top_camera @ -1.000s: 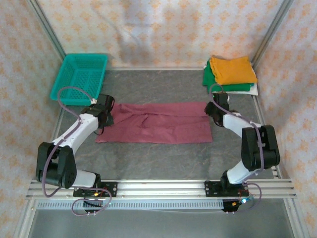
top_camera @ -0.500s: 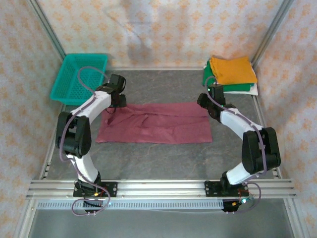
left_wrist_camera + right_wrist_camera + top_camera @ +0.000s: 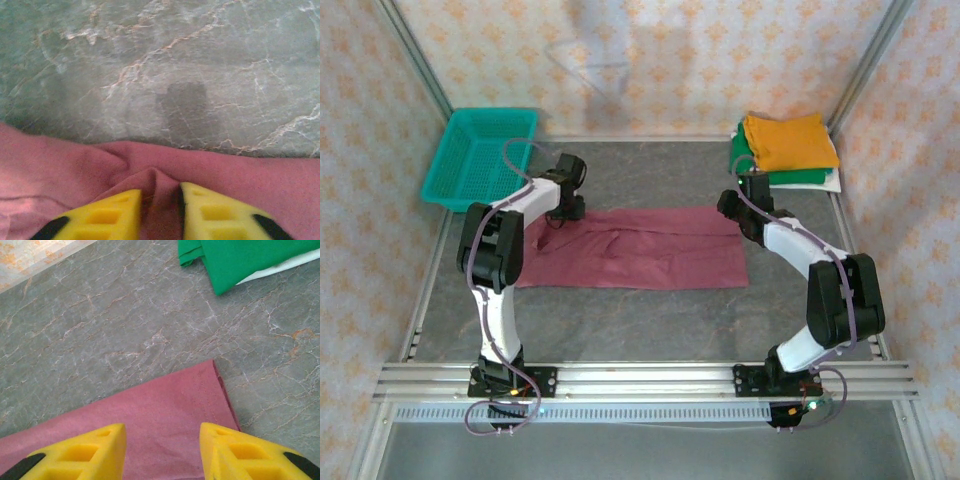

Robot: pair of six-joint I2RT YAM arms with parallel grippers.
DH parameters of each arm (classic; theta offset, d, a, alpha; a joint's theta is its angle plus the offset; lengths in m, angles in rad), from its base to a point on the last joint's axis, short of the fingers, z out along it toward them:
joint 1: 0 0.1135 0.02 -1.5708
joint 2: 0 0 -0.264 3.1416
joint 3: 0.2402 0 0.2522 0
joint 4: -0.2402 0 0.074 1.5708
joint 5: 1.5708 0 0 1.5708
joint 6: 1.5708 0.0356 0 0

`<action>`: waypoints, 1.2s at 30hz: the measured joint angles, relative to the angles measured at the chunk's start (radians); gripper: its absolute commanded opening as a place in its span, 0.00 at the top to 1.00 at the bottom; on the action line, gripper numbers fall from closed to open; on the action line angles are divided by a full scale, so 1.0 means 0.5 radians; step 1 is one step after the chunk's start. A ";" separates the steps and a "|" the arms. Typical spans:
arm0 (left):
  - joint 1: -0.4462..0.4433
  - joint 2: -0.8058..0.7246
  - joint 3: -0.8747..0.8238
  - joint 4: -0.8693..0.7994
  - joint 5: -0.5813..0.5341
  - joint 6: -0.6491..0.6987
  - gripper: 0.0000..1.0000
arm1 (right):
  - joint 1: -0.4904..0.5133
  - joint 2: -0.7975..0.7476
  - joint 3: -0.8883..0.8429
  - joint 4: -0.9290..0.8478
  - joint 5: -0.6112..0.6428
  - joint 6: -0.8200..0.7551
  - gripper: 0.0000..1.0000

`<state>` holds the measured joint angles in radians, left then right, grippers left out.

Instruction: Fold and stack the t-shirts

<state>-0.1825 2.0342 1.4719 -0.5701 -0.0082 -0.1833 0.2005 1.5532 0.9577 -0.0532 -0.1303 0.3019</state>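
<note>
**Layout.** The teal mesh basket (image 3: 480, 155) stands at the far left corner of the table (image 3: 650, 180). The maroon t-shirt (image 3: 640, 250) lies mid-table as a long band running left to right, and no lettering shows on its upper face. The finished stack sits at the far right corner: orange t-shirt (image 3: 788, 140) on top, green t-shirt (image 3: 770, 172) beneath it, white t-shirt (image 3: 833, 181) at the bottom.

**Left gripper.** The left gripper (image 3: 570, 207) is on the far edge of the band, well in from its left corner. In the left wrist view its yellow fingers (image 3: 105, 217) stand close together with a raised ridge of maroon cloth pinched between them.

**Right gripper.** The right gripper (image 3: 730, 205) is over the far right corner of the band. In the right wrist view its fingers (image 3: 90, 450) are spread. The cloth lies flat below them and is not gripped.

**Step in hand.** Judged to be taking hold of the far edge of the maroon t-shirt near its left end with the left gripper, to straighten it.

**Next move calls for:**
1. Keep the right gripper waiting above its corner.
2. Draw the far edge straight with the left gripper.
3. Keep the band taut so that no creases form.
</note>
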 measured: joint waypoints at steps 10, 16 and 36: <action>-0.028 -0.221 -0.072 -0.043 0.009 -0.121 1.00 | 0.000 0.000 0.000 -0.006 0.006 -0.017 0.56; -0.086 -0.426 -0.194 -0.070 -0.008 -0.247 1.00 | 0.001 0.000 0.000 -0.007 0.006 -0.024 0.56; -0.659 -1.109 -0.918 -0.110 -0.468 -0.794 0.80 | 0.004 0.085 0.026 -0.034 0.014 -0.083 0.54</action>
<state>-0.5121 1.4796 1.0130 -0.6250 -0.2420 -0.5804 0.2024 1.5955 0.9707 -0.0704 -0.1230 0.2604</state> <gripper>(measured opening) 0.183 0.459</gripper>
